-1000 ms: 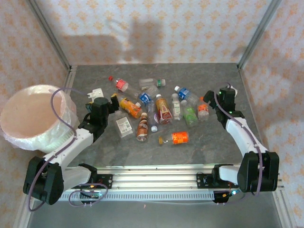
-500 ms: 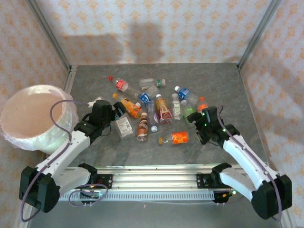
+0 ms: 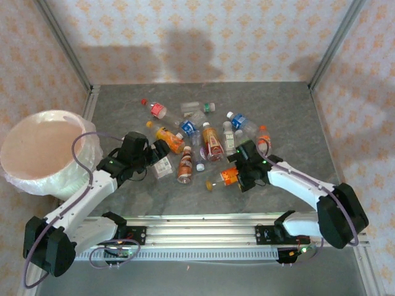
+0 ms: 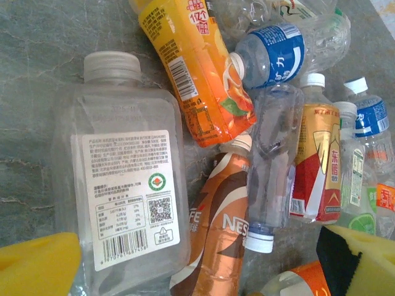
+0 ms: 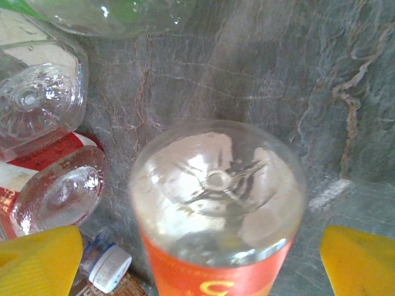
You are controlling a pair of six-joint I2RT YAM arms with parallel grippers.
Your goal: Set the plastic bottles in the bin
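Take the orange-labelled bottle (image 3: 229,178) as your mark. It lies on its side on the table (image 3: 278,105). Its long axis points toward the bin (image 3: 18,176), with the yellow cap at that end and the clear base at the other.

Your right gripper (image 3: 239,174) is right over its base end, spread wide and holding nothing. In the wrist view one yellow pad (image 5: 38,262) stands off each flank, square across the axis, and neither seems to touch. I judge a short drop and a straight close would catch the barrel.

Your left gripper (image 3: 155,152) is out beyond the cap end, between this bottle and the bin, so it is the arm nearer the bin. It too is spread and empty, over a flat clear bottle (image 4: 126,185).

The bin stands well beyond the cap end, far wider than the bottle. The grey marbled surface looks flat and smooth, so a nudged round bottle could roll.

Room is tight on the bottle's far flank. The rest of the plastic bottles (image 3: 197,139) lie there, with two clear bases and a white cap (image 5: 110,266) close by. The near flank is bare stone.
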